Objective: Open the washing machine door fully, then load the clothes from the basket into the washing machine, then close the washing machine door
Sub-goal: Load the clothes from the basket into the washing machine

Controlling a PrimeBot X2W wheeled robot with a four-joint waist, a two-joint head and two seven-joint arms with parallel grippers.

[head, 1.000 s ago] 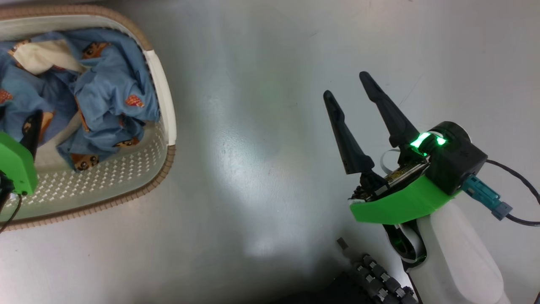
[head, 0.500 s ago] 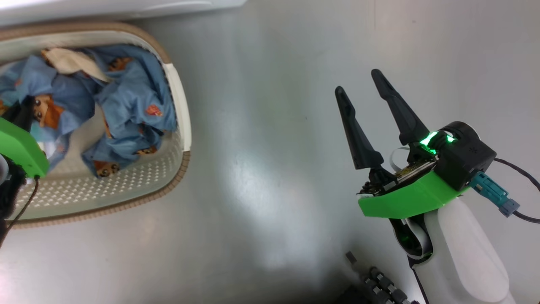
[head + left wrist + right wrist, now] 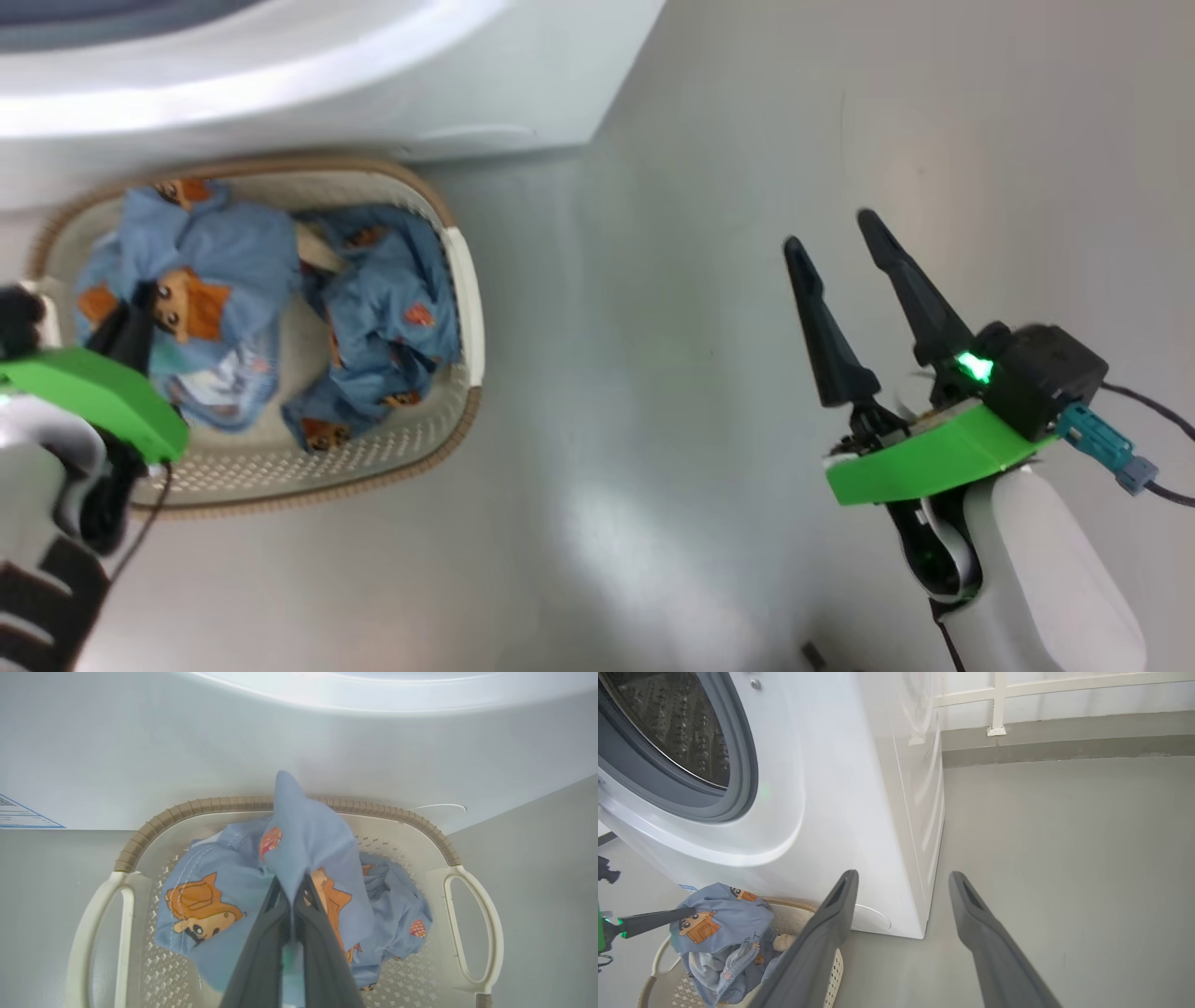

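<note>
head view was found swung upward over the last second. the washing machine (image 3: pixel 373 93) front was brought in across 10 to 12 o'clock, and the basket (image 3: pixel 464 280) was shifted from the 10 o'clock corner toward 9 o'clock. this was put down to camera motion, not basket motion.

the real change was noted at the left gripper (image 3: pixel 292 884). its fingers were seen pinched together on a fold of a blue garment (image 3: pixel 317 844). that garment, lower among the heap a second ago, was now drawn up into a peak. in the right wrist view it was seen raised above the rim at 8 o'clock, with its lower folds trailing into the basket. the remaining clothes (image 3: pixel 392 308) were left bunched toward the basket's 3 o'clock side.

the right gripper (image 3: pixel 831 233) was held spread and empty over bare floor (image 3: pixel 653 373) at 4 o'clock, much as before.

the drum (image 3: pixel 677 728) and grey gasket (image 3: pixel 738 779) were seen uncovered at 10 o'clock in the right wrist view, so the door step was judged done. one garment was judged secured. the carry up to the drum mouth was judged next, with a snag of the trailing cloth on the rim to be watched for.
</note>
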